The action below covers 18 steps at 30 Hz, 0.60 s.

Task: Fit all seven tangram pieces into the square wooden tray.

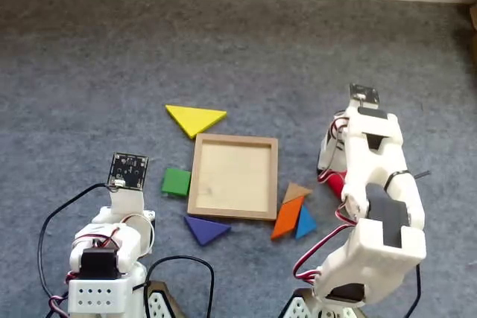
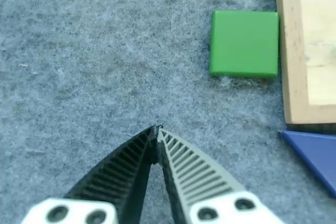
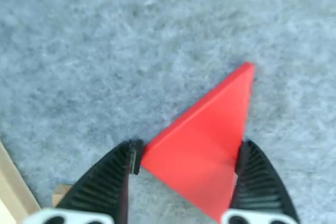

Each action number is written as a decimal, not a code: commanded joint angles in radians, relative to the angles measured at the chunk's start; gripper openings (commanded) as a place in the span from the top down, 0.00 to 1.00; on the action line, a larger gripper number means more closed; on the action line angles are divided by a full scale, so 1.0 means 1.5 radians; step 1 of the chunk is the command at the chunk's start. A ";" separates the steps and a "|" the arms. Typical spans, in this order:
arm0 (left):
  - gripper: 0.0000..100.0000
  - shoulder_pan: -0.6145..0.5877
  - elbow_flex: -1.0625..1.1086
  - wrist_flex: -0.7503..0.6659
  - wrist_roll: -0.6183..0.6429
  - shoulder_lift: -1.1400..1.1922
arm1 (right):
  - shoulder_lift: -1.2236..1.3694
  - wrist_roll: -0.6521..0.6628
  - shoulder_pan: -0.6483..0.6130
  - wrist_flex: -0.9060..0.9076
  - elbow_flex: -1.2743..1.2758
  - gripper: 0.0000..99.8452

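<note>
Near the tray point(image 1: 235, 139), the lowered right pincer point(image 3: 189, 151) clasps the red triangle point(image 3: 207, 129).

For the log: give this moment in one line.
tray: no pieces inside | left gripper: shut, near green square | right gripper: shut on red triangle

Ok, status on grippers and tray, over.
Left gripper shut by green square. Right gripper shut on red triangle. Tray holds no pieces. Brown piece between triangle and tray.
</note>
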 commanded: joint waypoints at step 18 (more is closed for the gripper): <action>0.99 -0.006 0.013 0.006 -0.002 -0.020 | -0.267 -0.041 -0.290 0.105 -0.034 0.87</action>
